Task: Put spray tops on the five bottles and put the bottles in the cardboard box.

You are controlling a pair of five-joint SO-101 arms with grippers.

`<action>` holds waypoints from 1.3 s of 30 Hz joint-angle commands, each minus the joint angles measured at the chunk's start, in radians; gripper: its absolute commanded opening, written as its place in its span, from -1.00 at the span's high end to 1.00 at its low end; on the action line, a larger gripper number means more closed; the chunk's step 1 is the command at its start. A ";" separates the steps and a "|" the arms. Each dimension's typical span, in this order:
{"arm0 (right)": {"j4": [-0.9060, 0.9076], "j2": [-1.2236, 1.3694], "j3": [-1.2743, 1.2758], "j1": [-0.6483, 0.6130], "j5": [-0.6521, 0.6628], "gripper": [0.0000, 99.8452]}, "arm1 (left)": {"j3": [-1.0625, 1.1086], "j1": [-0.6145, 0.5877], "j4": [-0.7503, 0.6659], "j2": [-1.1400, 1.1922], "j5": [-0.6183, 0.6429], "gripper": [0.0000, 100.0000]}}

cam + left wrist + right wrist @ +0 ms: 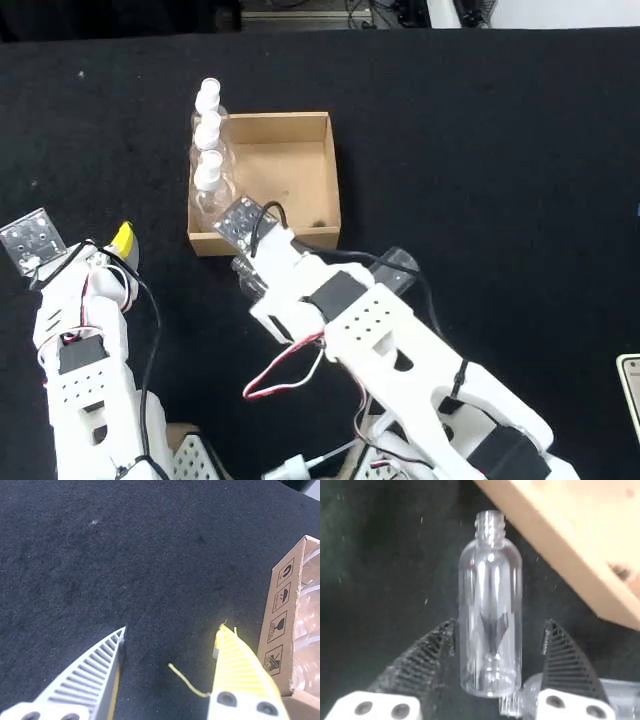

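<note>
Spread claw brackets an uncapped bottle at the box's near corner.
My right claw is open, and the clear uncapped bottle sits between its jaws on the desk, bare neck toward the cardboard box. A second bottle lies just beside it. My left claw hangs spread near the box's outer wall. Inside the box, three capped bottles stand along its left wall.

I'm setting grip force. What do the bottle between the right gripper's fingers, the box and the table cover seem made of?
Bottle: clear and glossy, see-through with bright glints; plastic or glass, I cannot tell which.
Box: plain brown cardboard, matt, with printed handling symbols on its side.
Table cover: black felt-like cloth, matt, flecked with lint.
</note>
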 commanded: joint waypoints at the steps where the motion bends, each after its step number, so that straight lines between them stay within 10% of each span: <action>1: -0.074 0.050 -0.056 -0.017 -0.011 0.50 | -0.015 0.001 -0.023 -0.015 0.003 0.50; 22: -0.265 0.377 -0.107 -0.020 -0.011 0.53 | -0.015 0.001 -0.023 -0.015 0.003 0.50; 27: -0.256 0.360 -0.108 0.003 -0.011 0.97 | -0.015 0.001 -0.023 -0.015 0.002 0.50; 39: 0.341 -0.064 -0.417 0.100 0.023 0.92 | -0.013 0.001 -0.023 -0.015 0.002 0.50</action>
